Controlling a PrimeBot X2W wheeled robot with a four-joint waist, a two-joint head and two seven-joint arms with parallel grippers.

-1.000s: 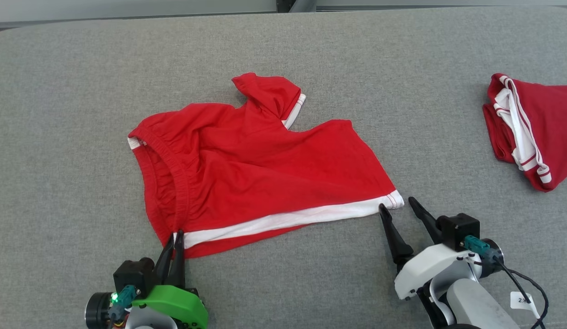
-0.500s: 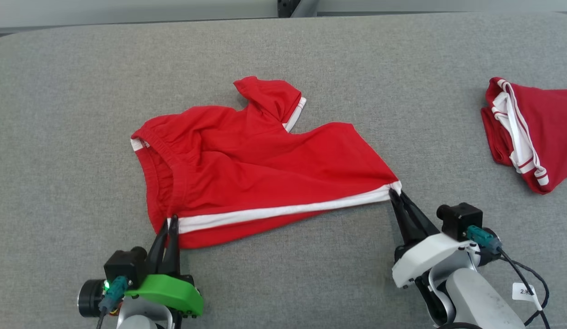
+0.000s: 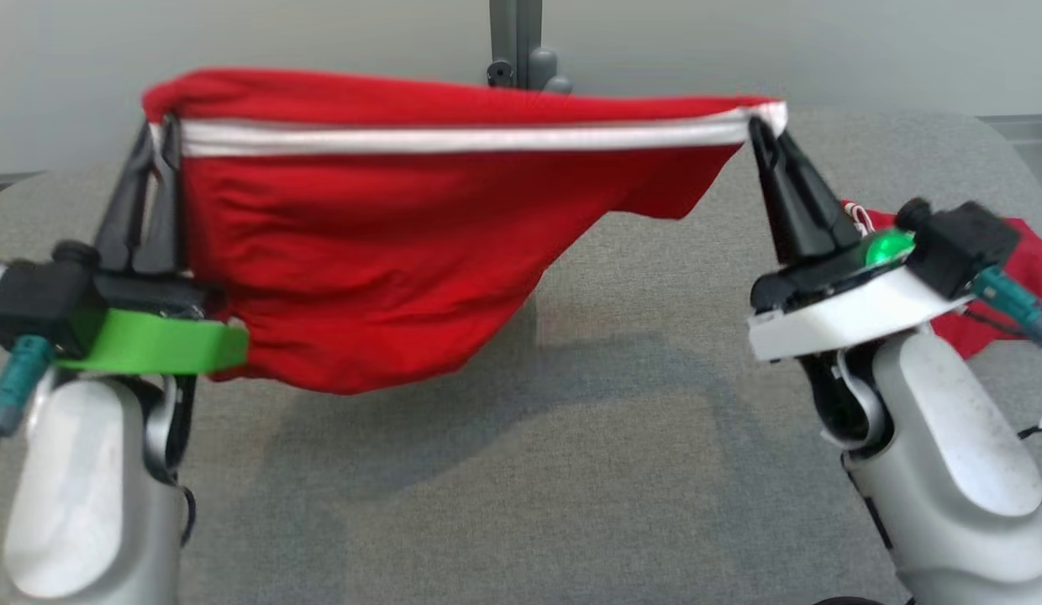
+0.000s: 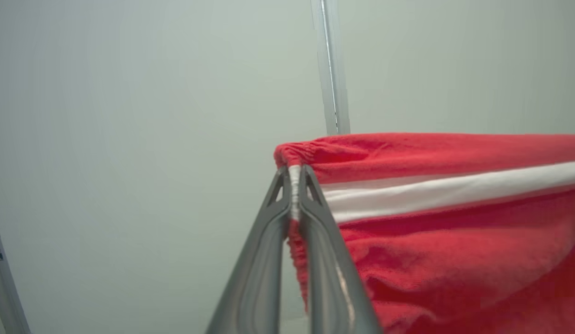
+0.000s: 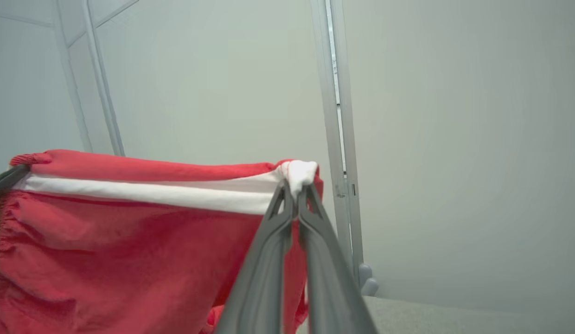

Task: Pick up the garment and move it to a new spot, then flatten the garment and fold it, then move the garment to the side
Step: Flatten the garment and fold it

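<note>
- Garment (image 3: 386, 252) is hanging in the air above the grey padded surface (image 3: 571, 470), stretched sideways between the two grippers.
- Its red body is sagging deepest toward the left side, and it is casting a shadow on the surface underneath.
- The white band (image 3: 462, 139) is running along the top edge, pulled nearly straight from one gripper to the other.
- Left gripper (image 3: 161, 126) is pointing upward and pinching the left end of the band, at the gathered corner. In the left wrist view its fingers are pressing together, with nothing but a thin fold of cloth between the tips.
- Right gripper (image 3: 760, 134) is pointing upward, leaning slightly inward, and clamping the right end of the band. In the right wrist view the white corner is bunching just above its closed tips.
- Second red-and-white cloth (image 3: 1034, 252) is lying on the surface behind the right gripper's wrist and is partly hidden by it.
- Grey upright post (image 3: 515, 42) is standing behind the garment, at the far edge of the surface.
</note>
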